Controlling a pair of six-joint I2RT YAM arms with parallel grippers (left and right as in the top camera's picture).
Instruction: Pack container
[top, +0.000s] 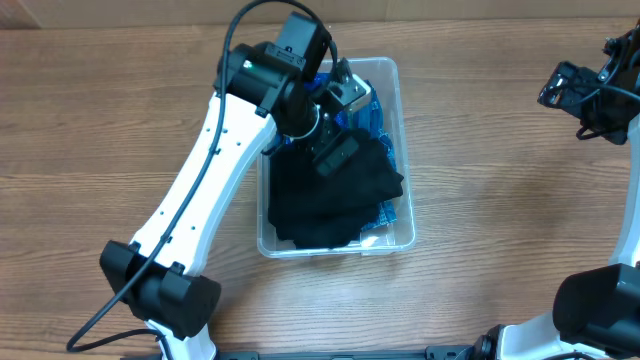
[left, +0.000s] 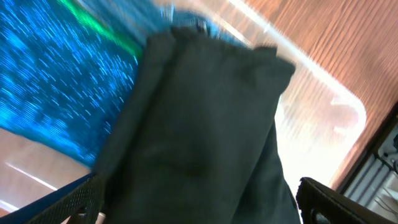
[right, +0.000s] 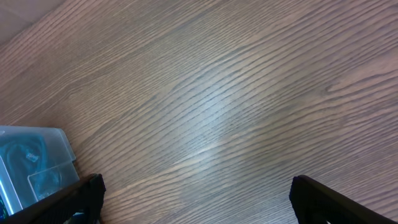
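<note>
The container (top: 408, 215) is a clear plastic bin in the middle of the table. Inside it a folded black cloth (top: 330, 200) lies on top of blue packaged items (top: 378, 115). My left gripper (top: 342, 122) hangs over the bin's far half. In the left wrist view the left gripper (left: 199, 205) is open, its fingers (left: 74, 202) wide on either side of the black cloth (left: 199, 124), with blue material (left: 56, 81) and the bin's rim (left: 336, 99) beyond. My right gripper (top: 575, 95) hovers at the far right, open over bare wood (right: 196, 199).
The wooden table (top: 500, 200) surrounds the bin. A corner of clear plastic with teal contents (right: 31, 162) shows at the lower left of the right wrist view. The left arm's white link (top: 200, 180) slants across the table left of the bin.
</note>
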